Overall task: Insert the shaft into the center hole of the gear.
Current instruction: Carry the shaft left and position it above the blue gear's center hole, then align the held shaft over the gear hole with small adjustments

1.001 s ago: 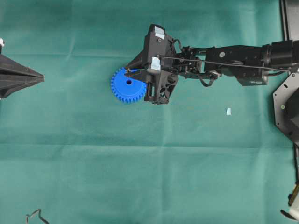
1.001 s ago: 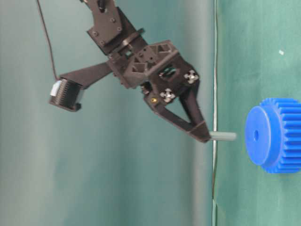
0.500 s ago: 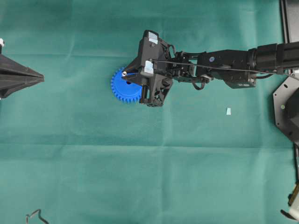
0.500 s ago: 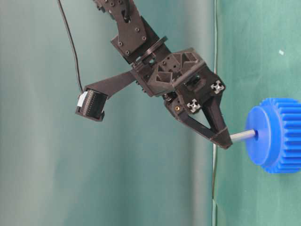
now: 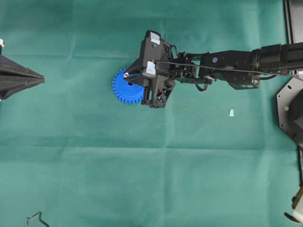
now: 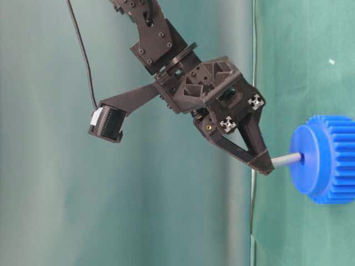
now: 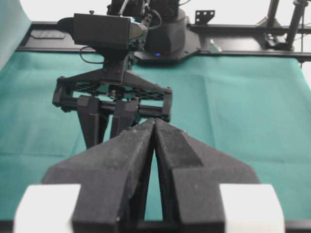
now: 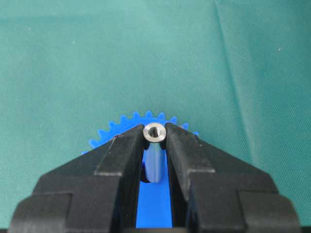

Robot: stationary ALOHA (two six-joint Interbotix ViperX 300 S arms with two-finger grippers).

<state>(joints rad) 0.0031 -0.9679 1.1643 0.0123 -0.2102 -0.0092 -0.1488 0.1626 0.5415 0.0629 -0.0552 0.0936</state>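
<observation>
Silvery steel is showing between the right gripper's [image 8: 154, 132] fingertips: it is clamping the shaft [image 6: 287, 160], whose far end is meeting the center hole of the blue gear [image 6: 327, 159] lying on the green cloth [image 5: 142, 165]. Left gripper [image 7: 154, 126] is sitting pinched closed, holding nothing, well apart from the gear.

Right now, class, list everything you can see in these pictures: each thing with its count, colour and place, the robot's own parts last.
Bright blue round toothed plastic gear: one, blue, on the cloth left of centre.
Short silvery metal shaft: one, silver-grey, held by the right end effector, tip at the gear's flat face.
Small pale flat scrap: one, whitish, on the cloth right of centre.
Green cloth: one, green, covering the table.
Right end effector: one, black, shut on the shaft above the gear.
Left end effector: one, black, shut, at the left edge.
</observation>
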